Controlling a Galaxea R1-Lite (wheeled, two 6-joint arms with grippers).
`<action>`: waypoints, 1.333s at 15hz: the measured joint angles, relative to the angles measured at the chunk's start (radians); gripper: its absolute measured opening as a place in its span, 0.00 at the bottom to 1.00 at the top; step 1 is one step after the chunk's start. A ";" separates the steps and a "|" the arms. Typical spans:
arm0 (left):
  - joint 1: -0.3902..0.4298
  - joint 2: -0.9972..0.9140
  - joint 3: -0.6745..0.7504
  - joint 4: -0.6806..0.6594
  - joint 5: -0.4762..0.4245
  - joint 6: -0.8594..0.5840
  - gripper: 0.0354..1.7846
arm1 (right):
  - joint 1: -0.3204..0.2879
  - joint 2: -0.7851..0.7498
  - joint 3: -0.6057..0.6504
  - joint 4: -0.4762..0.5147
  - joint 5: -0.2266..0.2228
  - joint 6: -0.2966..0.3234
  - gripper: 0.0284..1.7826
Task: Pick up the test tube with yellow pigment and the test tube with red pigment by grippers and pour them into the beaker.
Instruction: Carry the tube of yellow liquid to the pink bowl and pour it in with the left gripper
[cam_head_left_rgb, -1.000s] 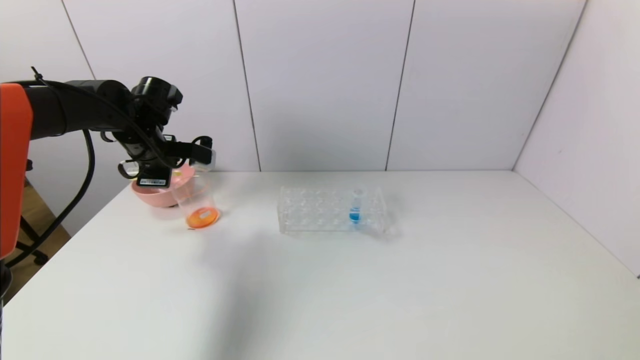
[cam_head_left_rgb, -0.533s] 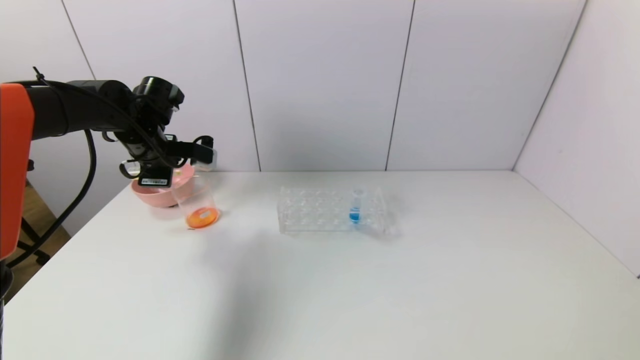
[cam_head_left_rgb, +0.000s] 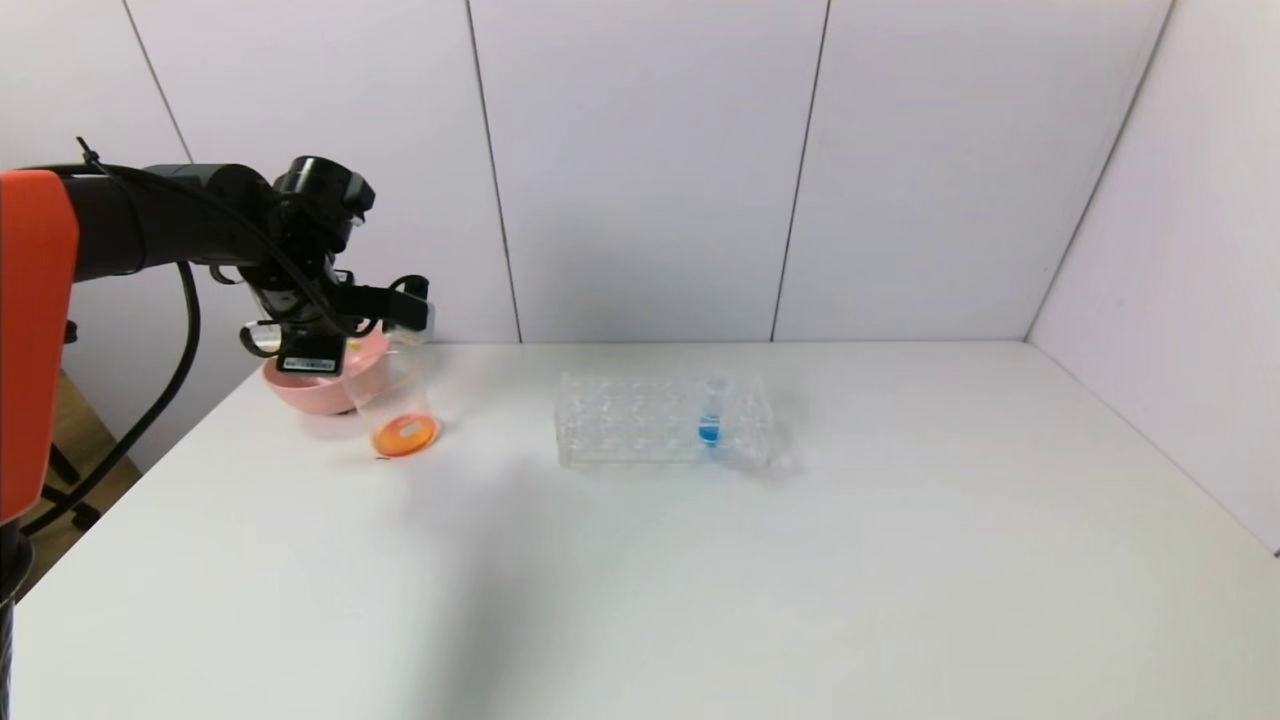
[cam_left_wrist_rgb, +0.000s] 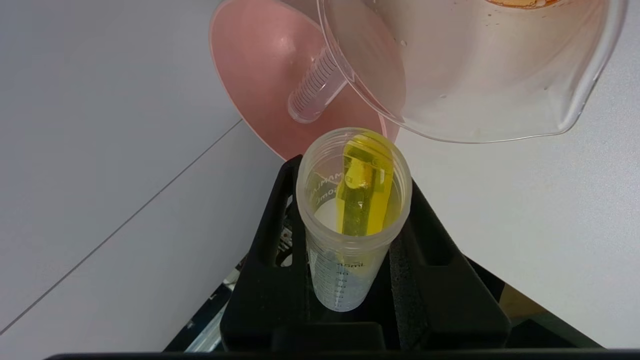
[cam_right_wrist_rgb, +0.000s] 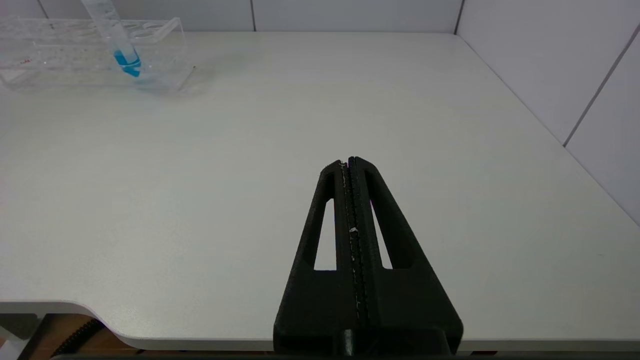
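- I see bright, even light from overhead across the matte white table (cam_head_left_rgb: 700, 580).
- A soft grey shadow lies on it near the clear plastic tube rack (cam_head_left_rgb: 665, 420).
- Faint glare sits on the clear, thin-rimmed beaker (cam_left_wrist_rgb: 470, 70).
- The head view is slightly soft; the wrist views look sharp.

yellow-pigment tube (cam_left_wrist_rgb: 352, 220): scale print, "15mL", "10" | bowl tube (cam_left_wrist_rgb: 316, 89): graduation marks, unreadable

pink bowl (cam_head_left_rgb: 318, 392) far-left on table (cam_head_left_rgb: 700, 580) | clear rack (cam_head_left_rgb: 660, 418) mid w/ blue tube (cam_head_left_rgb: 710, 418) upright
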 joint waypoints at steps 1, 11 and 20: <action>-0.001 0.000 0.000 0.003 0.006 0.000 0.25 | 0.000 0.000 0.000 0.000 0.000 0.000 0.05; -0.001 0.000 -0.001 0.016 0.033 -0.001 0.25 | 0.000 0.000 0.000 0.000 0.000 0.000 0.05; -0.001 0.000 -0.001 0.017 0.049 -0.004 0.25 | 0.000 0.000 0.000 0.000 0.000 0.000 0.05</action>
